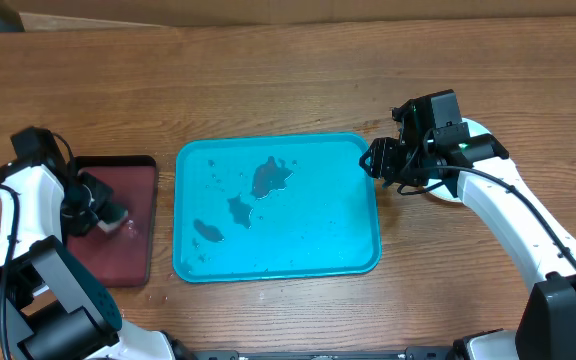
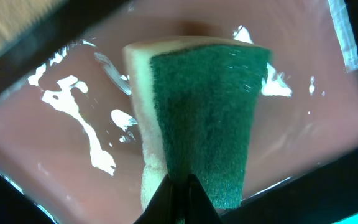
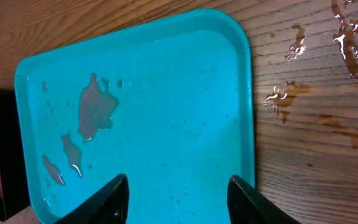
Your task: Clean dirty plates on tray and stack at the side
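Wooden table (image 1: 268, 70), wet in spots, with the turquoise tray (image 1: 353, 255) lying mid-table, brownish puddles (image 1: 271, 175) on its left half. The right pincer (image 3: 178, 190) hangs spread at the tray's right edge. The left pincer (image 2: 179, 191) pinches a green sponge (image 2: 204, 124) over the maroon tray (image 1: 128, 255) at the left.

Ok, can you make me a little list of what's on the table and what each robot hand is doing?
blue tray: middle of the table, wet, brownish puddles on its left half
plates: white, under the right arm
maroon tray: left of the blue tray, wet
sponge: green and yellow, over the maroon tray
left gripper: shut on the sponge
right gripper: open, empty, at the blue tray's right edge
table: wood, with spilled drops beside the blue tray
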Tool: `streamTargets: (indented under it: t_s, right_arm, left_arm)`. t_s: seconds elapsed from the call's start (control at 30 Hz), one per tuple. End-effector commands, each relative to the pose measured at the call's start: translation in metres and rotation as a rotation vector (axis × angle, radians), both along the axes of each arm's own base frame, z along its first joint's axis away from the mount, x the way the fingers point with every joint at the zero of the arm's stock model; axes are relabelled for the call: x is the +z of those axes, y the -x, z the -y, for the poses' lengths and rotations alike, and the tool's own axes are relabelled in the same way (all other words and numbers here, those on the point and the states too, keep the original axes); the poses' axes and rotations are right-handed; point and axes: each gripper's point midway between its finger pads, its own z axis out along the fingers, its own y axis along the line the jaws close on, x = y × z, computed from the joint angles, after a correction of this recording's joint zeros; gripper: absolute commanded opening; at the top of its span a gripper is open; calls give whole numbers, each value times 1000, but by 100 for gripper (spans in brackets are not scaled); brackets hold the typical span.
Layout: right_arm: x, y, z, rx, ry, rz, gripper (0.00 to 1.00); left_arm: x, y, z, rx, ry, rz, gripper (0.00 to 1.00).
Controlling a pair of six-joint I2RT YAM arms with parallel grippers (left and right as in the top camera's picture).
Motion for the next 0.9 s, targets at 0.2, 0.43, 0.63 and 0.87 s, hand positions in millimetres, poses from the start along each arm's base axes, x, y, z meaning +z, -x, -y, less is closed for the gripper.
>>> streamTargets:
  t_s: [0.2, 0.43, 0.63, 0.87]
  right_arm:
    - [3, 1, -1, 0, -2, 9, 53]
    - [3, 0, -1, -1, -2, 12, 52]
    - [3, 0, -1, 0, -2, 12, 52]
    - [3, 0, -1, 0, -2, 11, 52]
  left_arm:
    - [-5, -3, -3, 5, -20, 10, 8]
    - [-28, 19, 13, 65, 33, -49, 5]
    - [-37, 26, 17, 62, 38, -67, 35]
    - [-6, 11, 18, 29, 78, -43, 31]
